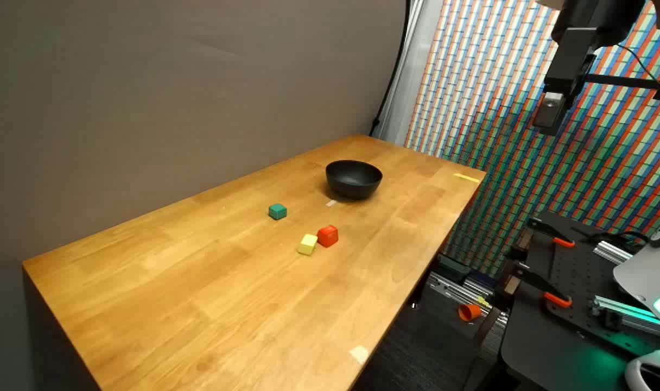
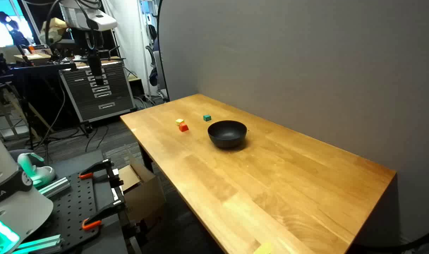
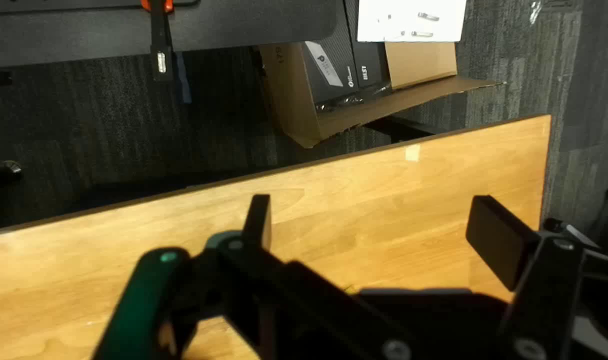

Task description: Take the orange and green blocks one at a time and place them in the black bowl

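The black bowl [image 1: 354, 182] stands upright on the wooden table [image 1: 200, 304]; it also shows in an exterior view [image 2: 227, 135]. No block shows inside it. The green block [image 1: 277, 212] lies near the wall side, also in an exterior view [image 2: 207, 118]. The orange-red block [image 1: 328, 236] lies nearer the front edge, beside a yellow block [image 1: 308, 245]; both exterior views show it [image 2: 183, 127]. My gripper [image 3: 376, 225] is open and empty. It hangs high, well above and away from the blocks and bowl, in both exterior views [image 1: 550, 114] [image 2: 99, 79].
A grey wall [image 1: 172, 108] runs along the table's long back edge. A black stand with clamps [image 2: 101, 211] faces the front edge, with a cardboard box [image 2: 145, 194] on the floor between. Tape pieces [image 1: 359, 354] mark the tabletop.
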`<act>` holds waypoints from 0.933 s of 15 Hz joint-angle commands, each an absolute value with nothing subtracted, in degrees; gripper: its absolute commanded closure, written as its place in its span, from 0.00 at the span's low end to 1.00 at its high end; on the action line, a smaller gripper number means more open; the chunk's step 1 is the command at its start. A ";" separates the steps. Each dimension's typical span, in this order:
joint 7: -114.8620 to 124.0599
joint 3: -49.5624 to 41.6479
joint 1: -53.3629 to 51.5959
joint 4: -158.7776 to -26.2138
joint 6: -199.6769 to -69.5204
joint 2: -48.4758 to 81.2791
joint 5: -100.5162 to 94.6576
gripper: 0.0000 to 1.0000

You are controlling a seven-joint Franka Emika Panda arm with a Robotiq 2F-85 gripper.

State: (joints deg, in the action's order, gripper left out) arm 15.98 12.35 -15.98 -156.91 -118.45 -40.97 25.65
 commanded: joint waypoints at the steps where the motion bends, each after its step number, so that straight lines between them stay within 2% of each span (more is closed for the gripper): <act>1: 15.76 12.71 -15.52 -156.76 -118.17 -41.03 25.88 0.00; 6: 14.97 12.15 -14.36 -155.02 -120.83 -36.94 25.97 0.00; 14: 11.72 10.11 -8.53 -141.45 -134.30 -9.21 19.65 0.00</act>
State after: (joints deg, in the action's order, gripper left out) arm 13.37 11.15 -9.40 -149.54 -132.15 -20.41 21.74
